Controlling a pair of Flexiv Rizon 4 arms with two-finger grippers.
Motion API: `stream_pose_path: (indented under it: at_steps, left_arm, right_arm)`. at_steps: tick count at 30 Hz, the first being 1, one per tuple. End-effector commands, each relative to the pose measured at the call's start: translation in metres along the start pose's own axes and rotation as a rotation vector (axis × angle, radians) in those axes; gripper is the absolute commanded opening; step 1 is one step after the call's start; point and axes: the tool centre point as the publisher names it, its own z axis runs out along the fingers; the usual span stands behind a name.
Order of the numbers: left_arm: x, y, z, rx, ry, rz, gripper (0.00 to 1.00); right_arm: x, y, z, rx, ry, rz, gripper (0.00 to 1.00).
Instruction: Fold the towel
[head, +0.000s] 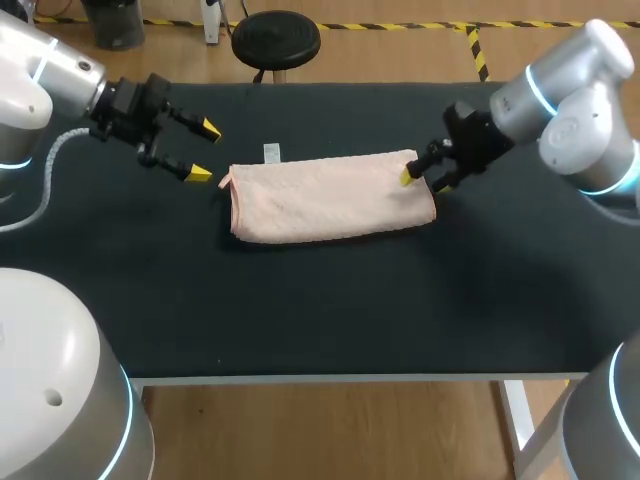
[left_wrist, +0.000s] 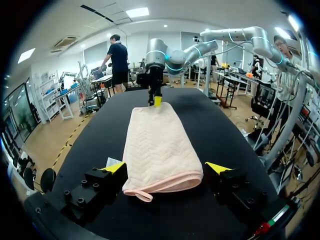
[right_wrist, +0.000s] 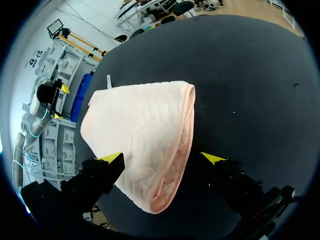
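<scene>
The left gripper hung released beside the folded towel. The right gripper, also released, straddled its other end.

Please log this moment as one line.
towel folded on table | left gripper open, beside it | right gripper open, over its end

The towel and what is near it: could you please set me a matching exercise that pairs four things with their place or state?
Things:
1. towel
2. left gripper
3. right gripper
4. white tag

Places or states:
A. open, at the towel's right end
B. small, beside the towel's far edge
C. pink, folded into a long band on the black table
D. open, at the towel's left end

Pairs: 1-C; 2-D; 3-A; 4-B
</scene>
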Motion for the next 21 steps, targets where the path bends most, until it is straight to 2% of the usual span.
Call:
stream_pose_path:
  at_steps: [1,21]
  left_arm:
    - [0.001,0.0,0.0,0.001,-0.003,0.001,1.0]
    - [0.001,0.0,0.0,0.001,-0.003,0.001,1.0]
  right_arm:
    - [-0.003,0.001,0.009,0.0,0.011,0.009,1.0]
    - [0.012,0.009,0.032,-0.008,0.076,0.049,1.0]
